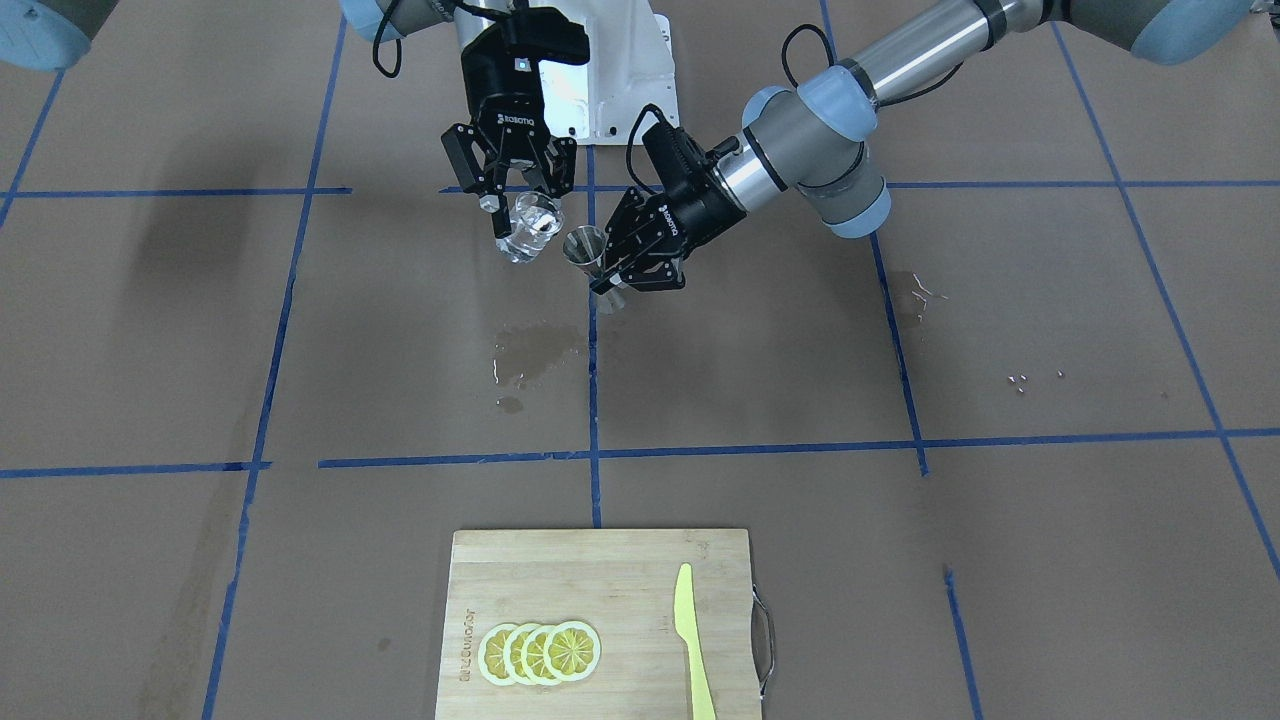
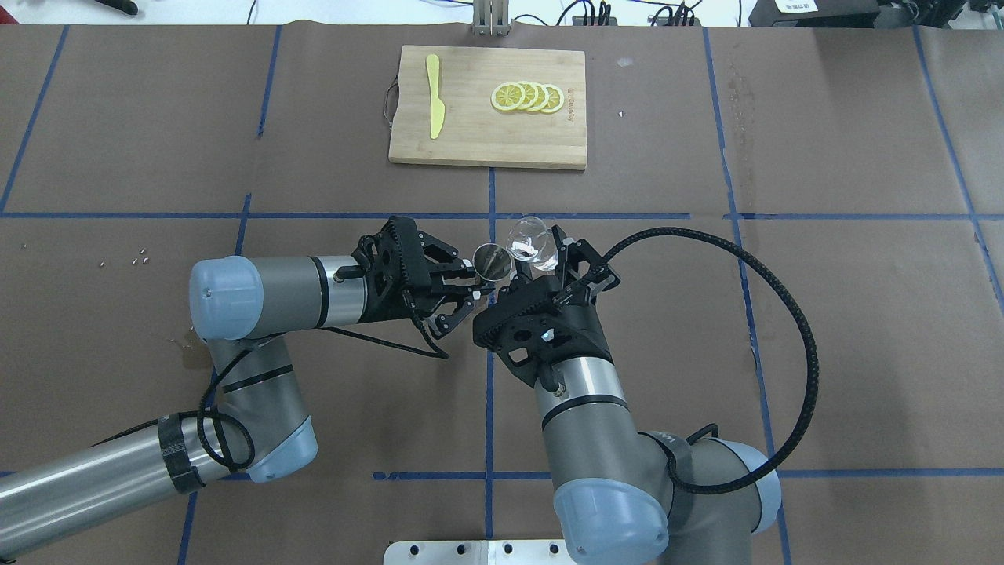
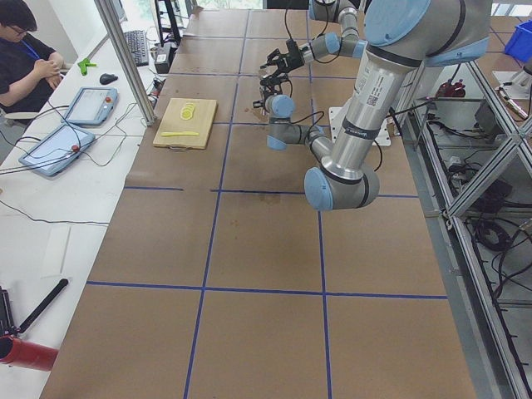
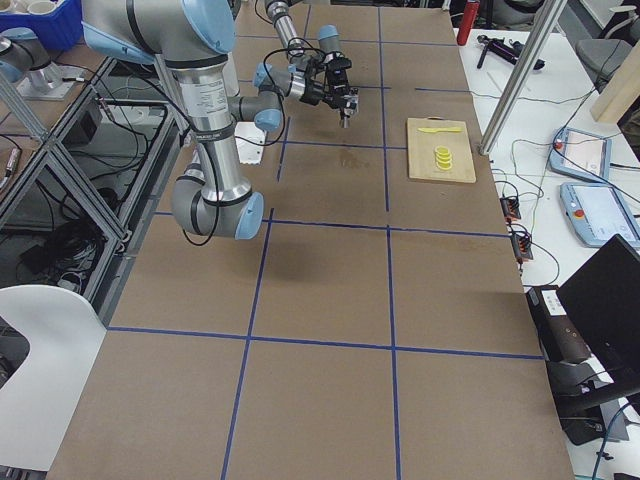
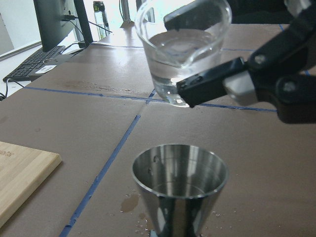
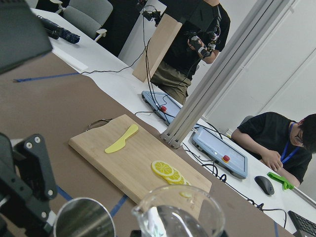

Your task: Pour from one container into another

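Observation:
My right gripper is shut on the clear glass tumbler, holding it tilted above the table with its mouth leaning toward the jigger. Some clear liquid sits in the tumbler. My left gripper is shut on the steel jigger at its lower part, keeping it upright and lifted. From overhead, the jigger's open cone sits just left of the tumbler, rims nearly touching. In the left wrist view the jigger is right below the tumbler. Whether the cone holds any liquid does not show.
A wooden cutting board carrying lemon slices and a yellow knife lies at the table's operator side. A wet stain marks the brown paper below the grippers. Blue tape lines cross the table. Operators sit beyond the board.

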